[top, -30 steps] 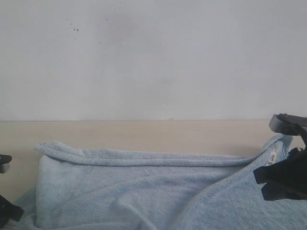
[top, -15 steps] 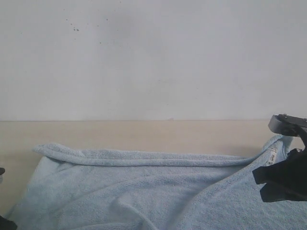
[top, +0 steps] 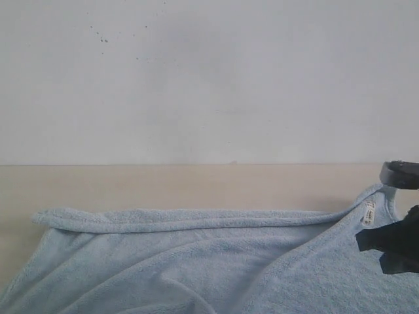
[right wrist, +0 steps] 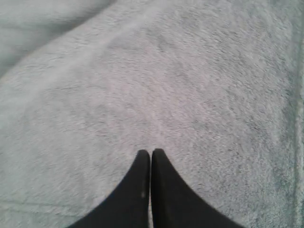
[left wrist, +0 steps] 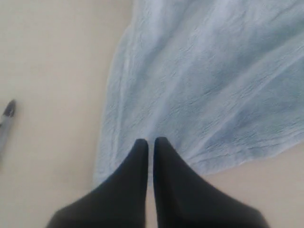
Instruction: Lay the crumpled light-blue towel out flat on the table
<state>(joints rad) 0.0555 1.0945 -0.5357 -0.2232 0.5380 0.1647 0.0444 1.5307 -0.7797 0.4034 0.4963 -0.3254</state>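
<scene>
The pale blue towel (top: 196,261) lies across the table (top: 163,183), with its far hem rolled into a long ridge. Its white tag (top: 368,213) shows near the right corner. My left gripper (left wrist: 150,142) is out of the exterior view. It is shut on nothing above the towel's (left wrist: 204,85) edge, and folds show in the cloth below its tips. My right gripper (top: 363,241) is at the right edge, beside the tag. In its wrist view it (right wrist: 150,153) is shut, with flat towel pile (right wrist: 156,80) beneath it and nothing visibly pinched.
A white wall (top: 209,78) rises behind the table. Bare tabletop (left wrist: 47,71) shows beside the towel's edge in the left wrist view. A slim grey object with a dark tip (left wrist: 7,114) lies there.
The towel's left end has been drawn left and forward, so the cloth lies wider and flatter. The left gripper has left the exterior view. The right arm has shifted slightly right.
</scene>
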